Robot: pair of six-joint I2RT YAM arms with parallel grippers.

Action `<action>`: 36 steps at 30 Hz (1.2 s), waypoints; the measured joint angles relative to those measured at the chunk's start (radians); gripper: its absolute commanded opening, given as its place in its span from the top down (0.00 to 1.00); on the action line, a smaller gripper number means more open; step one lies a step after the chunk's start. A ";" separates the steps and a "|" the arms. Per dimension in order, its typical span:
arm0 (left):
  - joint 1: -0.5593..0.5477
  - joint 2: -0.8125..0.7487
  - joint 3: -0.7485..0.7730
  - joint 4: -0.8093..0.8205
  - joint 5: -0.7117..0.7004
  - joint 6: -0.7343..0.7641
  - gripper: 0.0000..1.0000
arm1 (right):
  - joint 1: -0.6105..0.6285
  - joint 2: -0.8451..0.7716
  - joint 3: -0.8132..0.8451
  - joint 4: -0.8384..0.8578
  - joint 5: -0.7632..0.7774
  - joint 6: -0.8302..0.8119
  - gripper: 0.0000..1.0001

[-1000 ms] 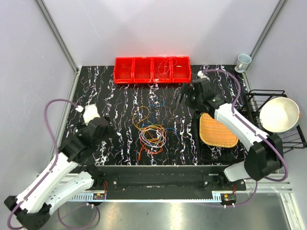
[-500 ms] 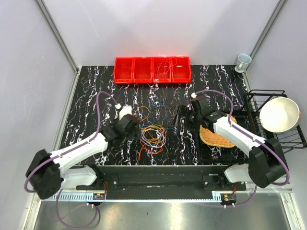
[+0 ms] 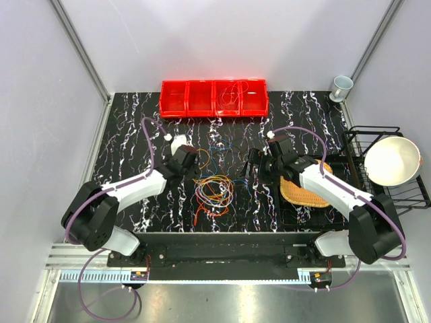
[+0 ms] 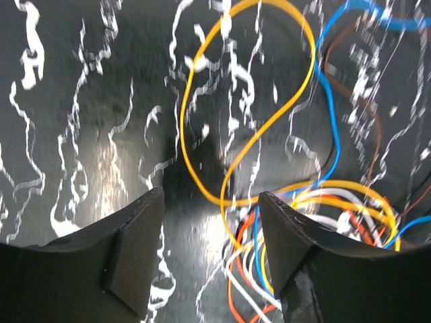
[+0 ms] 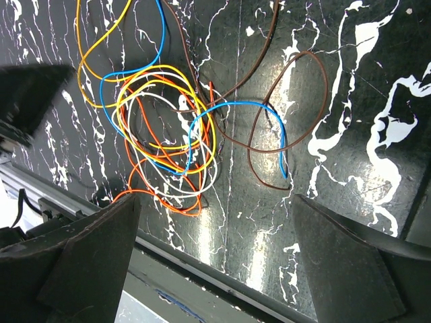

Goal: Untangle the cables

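Several cables (image 5: 165, 131), yellow loop (image 4: 183, 138) between parted left jaws

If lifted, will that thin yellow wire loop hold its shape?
Probably not: the thin yellow wire loop lies in loose curves. Likely very light, being hair-thin. It may drag the tangled multicoloured wires along, since they overlap.

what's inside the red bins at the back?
The red bins have four compartments. The third from the left holds a loose bundle of thin wires. Nothing shows in the other three, though the near walls hide a strip of each floor.
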 measured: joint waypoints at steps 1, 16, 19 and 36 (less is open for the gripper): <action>0.011 0.000 -0.004 0.020 0.006 0.001 0.39 | 0.000 0.000 0.000 0.000 0.000 -0.001 0.02; 0.113 0.042 -0.055 0.143 0.131 -0.017 0.44 | 0.006 0.048 0.017 0.000 -0.001 -0.011 0.03; 0.113 0.056 -0.055 0.147 0.145 -0.019 0.47 | 0.011 0.050 0.017 0.000 -0.001 -0.010 0.03; 0.113 0.157 0.011 0.098 0.170 -0.028 0.66 | 0.017 0.092 0.020 0.000 -0.001 -0.018 0.03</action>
